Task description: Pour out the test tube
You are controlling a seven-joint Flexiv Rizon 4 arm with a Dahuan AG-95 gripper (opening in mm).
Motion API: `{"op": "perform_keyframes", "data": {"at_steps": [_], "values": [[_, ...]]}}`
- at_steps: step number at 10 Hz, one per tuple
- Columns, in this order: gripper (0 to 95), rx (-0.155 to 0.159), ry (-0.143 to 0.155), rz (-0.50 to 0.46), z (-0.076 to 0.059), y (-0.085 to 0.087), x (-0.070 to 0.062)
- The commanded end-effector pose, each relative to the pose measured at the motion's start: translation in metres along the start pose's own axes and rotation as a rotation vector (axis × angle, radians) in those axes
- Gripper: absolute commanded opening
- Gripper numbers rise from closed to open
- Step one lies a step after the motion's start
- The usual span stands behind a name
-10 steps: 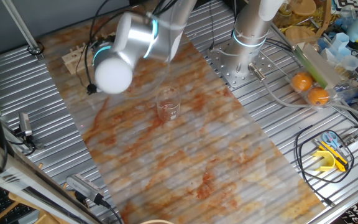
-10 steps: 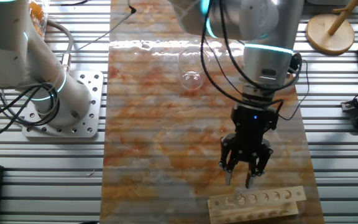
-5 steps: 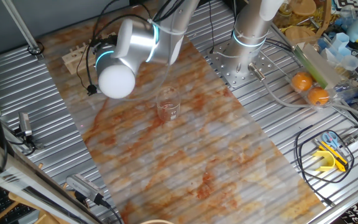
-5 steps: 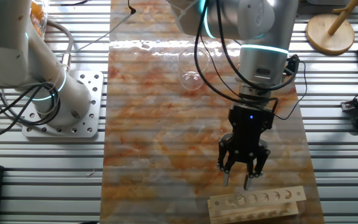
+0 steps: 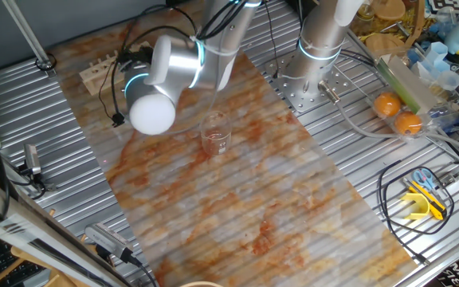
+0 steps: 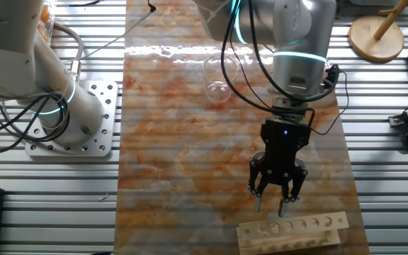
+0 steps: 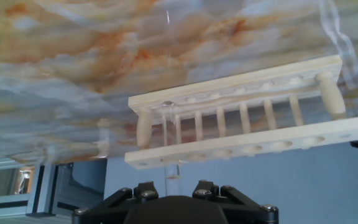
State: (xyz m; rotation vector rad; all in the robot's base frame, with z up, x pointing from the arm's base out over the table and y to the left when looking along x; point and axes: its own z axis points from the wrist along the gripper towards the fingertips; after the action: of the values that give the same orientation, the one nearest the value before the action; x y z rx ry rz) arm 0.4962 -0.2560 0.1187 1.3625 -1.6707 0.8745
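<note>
Clearly places the gripper (image 6: 270, 207) just beside the wooden rack (image 6: 292, 230) in the other fixed view, above the rack's end on the side of the second arm's base (image 6: 69, 117) and not touching the wood. Shows both fingers (image 6: 258, 204) pointing down at the marbled mat (image 6: 161, 163), spread a moderate way apart, with nothing between them. Finds only the dark housing of the hand at the bottom edge of the hand view, fingertips out of sight there.

Puts the test tube (image 7: 168, 134) upright in the end hole of the rack (image 7: 241, 118), beside one of the rack's thick corner posts, passing through the upper bar and down to the lower one. Cannot make out any contents through the clear glass. Cannot pick the tube out with any certainty in either fixed view.

Sets the beaker (image 6: 218, 78) well apart from the rack, on the far side of the gripper from it, standing on the same mat. Shows the same beaker (image 5: 216, 134) upright in one fixed view, with the rack (image 5: 102, 70) beyond the arm's pale elbow (image 5: 154, 112) and partly hidden by it. Leaves two oranges (image 5: 397, 112) far from the rack, off the mat, on the ribbed metal table (image 5: 349, 151).
</note>
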Motion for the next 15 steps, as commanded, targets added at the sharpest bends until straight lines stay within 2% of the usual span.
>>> {"op": "perform_keyframes", "data": {"at_steps": [1,2,15], "values": [[38.0,0.016,0.006,-0.001,0.0055,0.0030,-0.0041],[38.0,0.023,0.009,-0.003,0.0098,0.0047,-0.0068],[38.0,0.073,0.079,-0.046,0.0122,0.0032,-0.0088]]}}
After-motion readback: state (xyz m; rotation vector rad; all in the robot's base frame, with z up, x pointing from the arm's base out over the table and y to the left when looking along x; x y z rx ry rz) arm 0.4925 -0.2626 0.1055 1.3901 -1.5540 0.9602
